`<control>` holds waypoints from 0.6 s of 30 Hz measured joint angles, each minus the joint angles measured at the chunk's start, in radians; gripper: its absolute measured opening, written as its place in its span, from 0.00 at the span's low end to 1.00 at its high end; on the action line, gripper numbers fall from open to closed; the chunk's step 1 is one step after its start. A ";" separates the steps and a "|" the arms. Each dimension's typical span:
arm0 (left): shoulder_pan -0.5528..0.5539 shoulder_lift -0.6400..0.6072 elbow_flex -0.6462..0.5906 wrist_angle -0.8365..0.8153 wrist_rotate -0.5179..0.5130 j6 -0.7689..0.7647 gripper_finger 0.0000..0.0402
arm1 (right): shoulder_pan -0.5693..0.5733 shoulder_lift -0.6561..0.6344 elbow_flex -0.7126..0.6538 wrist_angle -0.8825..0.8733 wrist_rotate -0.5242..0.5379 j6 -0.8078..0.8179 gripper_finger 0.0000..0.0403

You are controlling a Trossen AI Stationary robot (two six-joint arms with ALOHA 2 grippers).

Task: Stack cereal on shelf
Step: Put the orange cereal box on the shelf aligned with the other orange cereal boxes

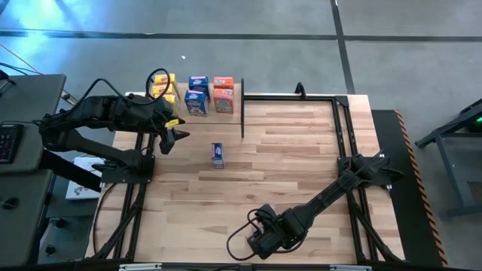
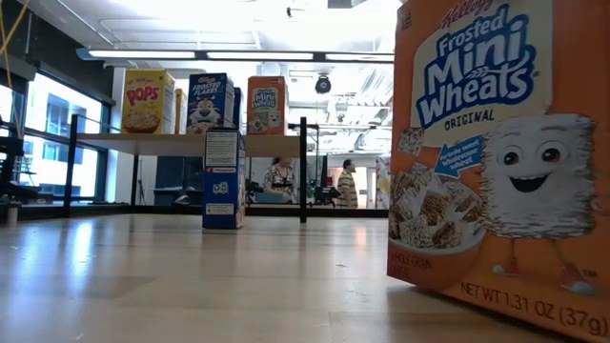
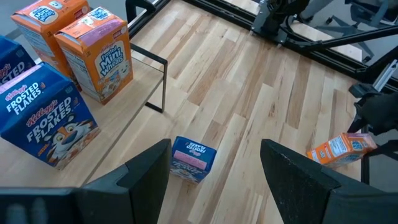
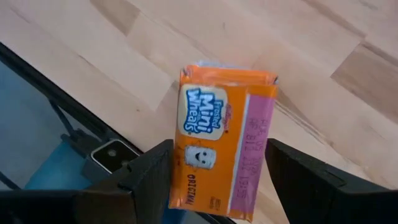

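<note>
From above, the shelf [image 1: 197, 113] at the far left of the table [image 1: 286, 173] carries yellow, blue and orange cereal boxes, and one blue box [image 1: 218, 154] stands alone on the table just in front of it. The left gripper [image 1: 175, 135] hovers beside the shelf's near edge; the right gripper [image 1: 263, 239] sits low at the table's near edge. At table height, an orange box [image 2: 496, 152] stands upright very close to the camera, the lone blue box farther back before the shelf. From the left wrist, the fingers [image 3: 149, 171] are spread and hold nothing, with the blue box between and beyond them. From the right wrist, the fingers [image 4: 152, 168] stand apart on either side of the orange box, whose top faces up at the camera; whether they press it I cannot tell. My worry: a shallow grip near the table's edge could tip this box off it.
</note>
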 joint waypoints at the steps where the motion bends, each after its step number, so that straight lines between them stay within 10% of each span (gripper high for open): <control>1: 0.000 0.000 0.000 0.000 0.000 0.000 0.59 | 0.000 0.004 0.000 0.000 -0.007 -0.002 0.61; 18: 0.000 0.000 0.000 0.000 0.000 0.000 0.59 | -0.004 0.009 0.000 0.000 -0.006 -0.036 0.44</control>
